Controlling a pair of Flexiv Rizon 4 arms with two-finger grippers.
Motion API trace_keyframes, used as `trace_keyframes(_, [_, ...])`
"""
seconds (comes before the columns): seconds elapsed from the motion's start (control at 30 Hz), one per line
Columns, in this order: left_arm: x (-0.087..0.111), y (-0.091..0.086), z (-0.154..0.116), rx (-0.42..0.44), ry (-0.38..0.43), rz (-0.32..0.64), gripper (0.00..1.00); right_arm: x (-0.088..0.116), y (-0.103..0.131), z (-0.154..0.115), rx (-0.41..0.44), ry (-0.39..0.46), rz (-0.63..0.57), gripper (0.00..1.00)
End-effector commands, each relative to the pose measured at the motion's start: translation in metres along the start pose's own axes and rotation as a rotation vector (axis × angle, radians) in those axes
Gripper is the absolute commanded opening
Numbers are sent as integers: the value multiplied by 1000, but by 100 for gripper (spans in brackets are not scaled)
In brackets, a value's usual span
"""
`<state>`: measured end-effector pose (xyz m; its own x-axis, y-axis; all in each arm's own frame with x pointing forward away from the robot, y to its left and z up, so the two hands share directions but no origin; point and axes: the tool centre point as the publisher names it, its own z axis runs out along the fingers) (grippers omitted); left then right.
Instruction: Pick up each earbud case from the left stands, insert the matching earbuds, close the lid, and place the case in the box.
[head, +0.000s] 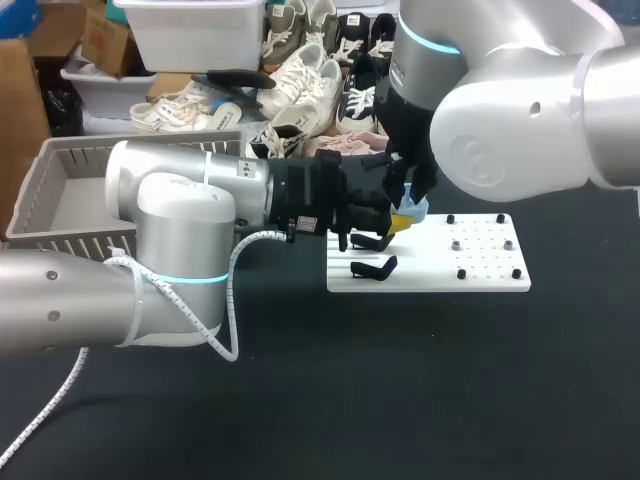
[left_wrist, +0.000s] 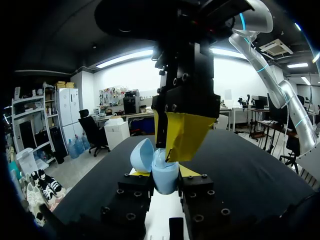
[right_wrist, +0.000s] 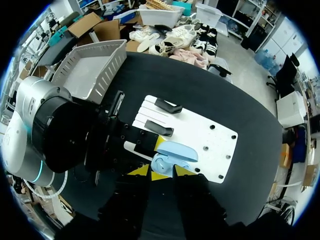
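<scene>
My left gripper (left_wrist: 162, 175) grips one open blue case (left_wrist: 159, 167), mid-frame. Two black stands (head: 372, 267) sit below it. I cannot tell my right gripper's hold.

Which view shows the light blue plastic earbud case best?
Left wrist view: light blue plastic earbud case, lid open, close-up between the fingers of the left gripper. Right wrist view shows it from above. Head view: only a sliver beside the right arm.
</scene>
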<state>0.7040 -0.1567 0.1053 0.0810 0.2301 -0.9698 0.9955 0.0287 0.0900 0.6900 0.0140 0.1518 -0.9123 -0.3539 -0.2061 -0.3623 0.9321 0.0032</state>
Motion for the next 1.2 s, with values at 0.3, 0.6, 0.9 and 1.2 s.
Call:
trace_keyframes(0.3, [1, -1, 0, -3, -2, 1, 0, -26, -22, -27, 23, -89, 41, 29])
trace_keyframes(0.6, [1, -1, 0, -3, -2, 1, 0, -54, -55, -8, 14, -70, 128, 31])
trace_keyframes(0.9, [1, -1, 0, -3, -2, 1, 0, -54, -58, 14, -17, -24, 150, 32])
trace_keyframes(1.2, [1, -1, 0, -3, -2, 1, 0, -30, -41, 17, -23, 0, 140, 31])
